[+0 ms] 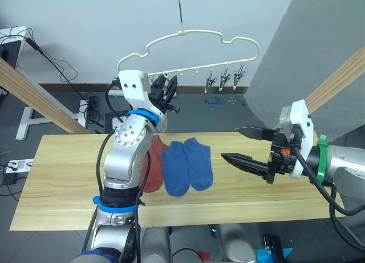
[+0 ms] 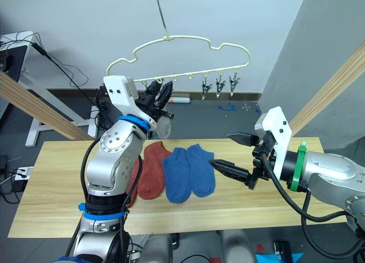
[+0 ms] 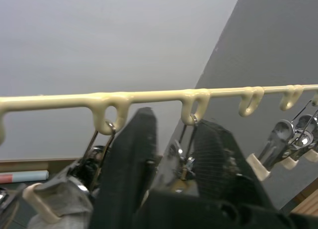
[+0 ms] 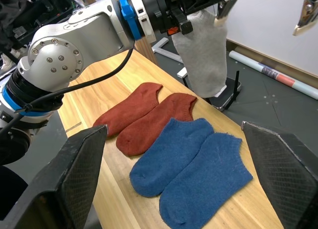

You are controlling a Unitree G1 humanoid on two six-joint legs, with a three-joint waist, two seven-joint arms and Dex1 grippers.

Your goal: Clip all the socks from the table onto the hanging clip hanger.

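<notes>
The left tool [image 2: 161,97], raised at the clip hanger [image 1: 194,40], has its part-open fingers around a clip, the grey sock [image 4: 201,52] already hanging, while the right tool [image 1: 246,146] waits released over the surface [image 1: 63,177].

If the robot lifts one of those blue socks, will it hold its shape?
Probably not. The blue knit ankle socks lie flat and limp on the wooden table, so one would likely droop, as the hanging grey sock does. Probably light, not slippery.
</notes>
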